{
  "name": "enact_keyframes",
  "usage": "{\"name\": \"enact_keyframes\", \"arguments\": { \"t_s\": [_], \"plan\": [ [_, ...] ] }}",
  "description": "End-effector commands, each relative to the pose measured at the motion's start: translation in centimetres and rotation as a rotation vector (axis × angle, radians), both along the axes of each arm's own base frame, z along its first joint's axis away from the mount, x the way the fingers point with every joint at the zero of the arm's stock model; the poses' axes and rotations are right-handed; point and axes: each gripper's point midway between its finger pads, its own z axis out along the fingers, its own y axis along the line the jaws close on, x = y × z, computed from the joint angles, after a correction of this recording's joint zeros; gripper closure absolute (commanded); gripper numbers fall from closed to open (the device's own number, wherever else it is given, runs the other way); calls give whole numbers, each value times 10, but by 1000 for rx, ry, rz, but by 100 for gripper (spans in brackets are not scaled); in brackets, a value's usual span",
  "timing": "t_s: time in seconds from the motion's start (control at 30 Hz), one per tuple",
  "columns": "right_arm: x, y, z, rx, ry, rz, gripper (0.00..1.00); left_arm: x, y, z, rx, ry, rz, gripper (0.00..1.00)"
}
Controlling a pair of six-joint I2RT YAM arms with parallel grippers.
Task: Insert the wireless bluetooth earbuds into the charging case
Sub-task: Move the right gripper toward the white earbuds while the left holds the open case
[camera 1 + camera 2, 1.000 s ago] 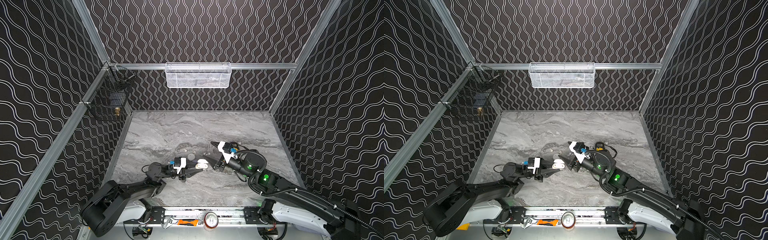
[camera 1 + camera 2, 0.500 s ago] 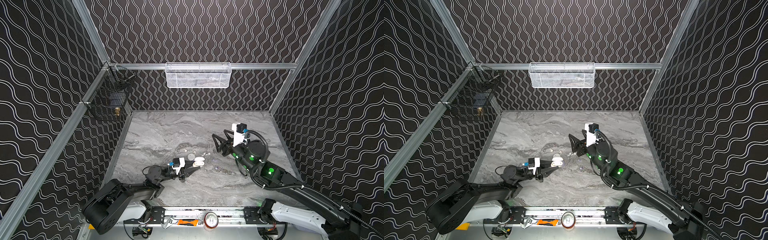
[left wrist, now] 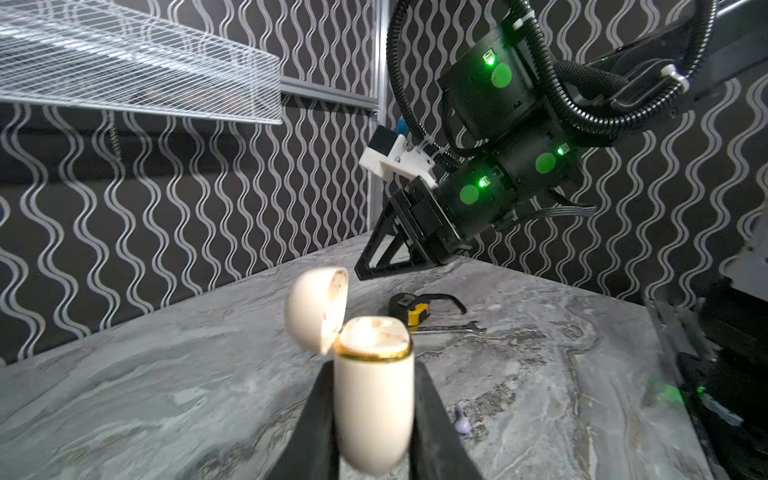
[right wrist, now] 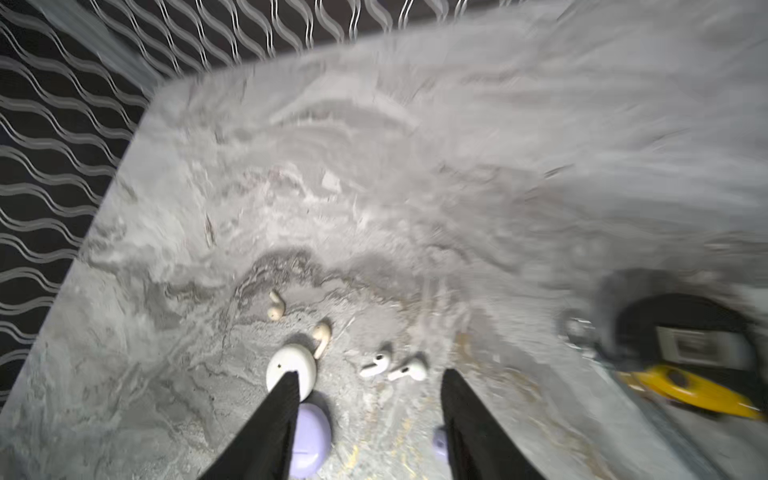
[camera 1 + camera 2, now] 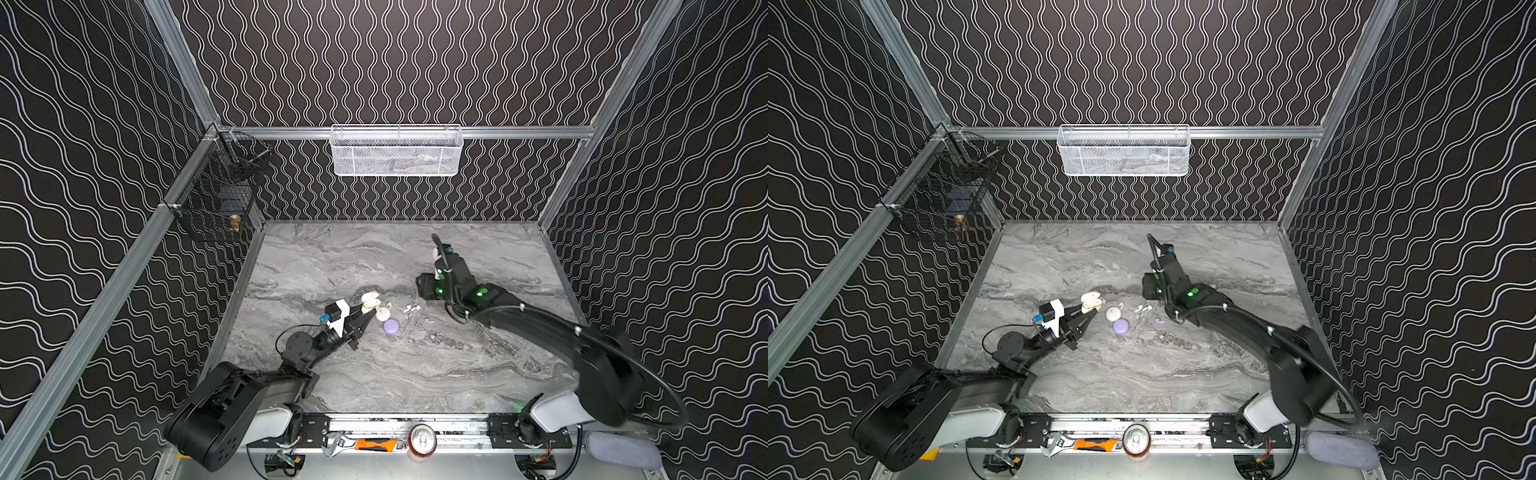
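Note:
My left gripper (image 3: pixel 374 419) is shut on a cream-beige charging case (image 3: pixel 374 386), held upright with its lid (image 3: pixel 316 307) flipped open; both top views show the case (image 5: pixel 370 301) (image 5: pixel 1091 301) at the fingertips. My right gripper (image 4: pixel 370 374) hangs open and empty above the table, right of the case (image 5: pixel 422 286). Under it lie two white stemmed earbuds (image 4: pixel 376 365) (image 5: pixel 411 308), two cream earbuds (image 4: pixel 275 305) (image 4: pixel 322 334) and a lilac earbud (image 4: pixel 440 440) (image 3: pixel 462 422). I cannot see into the case's sockets.
A closed white case (image 4: pixel 291 368) (image 5: pixel 382 313) and a closed lilac case (image 4: pixel 309 436) (image 5: pixel 391 326) lie beside the earbuds. A yellow tape measure (image 3: pixel 409 309) and a wrench (image 3: pixel 449 329) lie under the right arm. A white mesh basket (image 5: pixel 397 151) hangs on the back wall.
The right arm has drawn back from the held case, swung toward the back right and tilted down, with its jaws narrower. The left gripper has carried the case a little to the left.

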Motion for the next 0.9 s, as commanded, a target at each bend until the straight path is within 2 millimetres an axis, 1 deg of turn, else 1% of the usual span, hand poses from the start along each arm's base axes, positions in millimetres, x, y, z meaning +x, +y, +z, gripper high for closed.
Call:
{"name": "enact_keyframes", "arguments": {
  "t_s": [0.0, 0.1, 0.2, 0.27, 0.37, 0.43, 0.6, 0.77, 0.87],
  "plan": [
    [-6, 23, -32, 16, 136, 74, 45, 12, 16, 3, -32, 3, 96, 100],
    [-1, 40, -57, 6, 196, 109, 46, 16, 21, 1, -33, 11, 126, 100],
    [1, 55, -74, -42, 228, 129, 46, 10, 16, 7, -20, -28, 86, 100],
    [1, 63, -93, -78, 264, 139, 45, 10, 17, 7, -19, -24, 97, 100],
    [3, 73, -105, -106, 281, 150, 45, 12, 18, 6, -9, -15, 108, 100],
    [5, 74, -112, -140, 288, 140, 46, 11, 18, 8, -10, -27, 105, 100],
    [8, 84, -121, -220, 282, 133, 46, 18, 32, 1, -15, 8, 200, 100],
    [10, 85, -133, -297, 279, 113, 47, 18, 30, 3, 4, 9, 192, 100],
    [8, 81, -139, -330, 287, 100, 48, 17, 31, 4, 5, 8, 195, 100]
  ]
}}
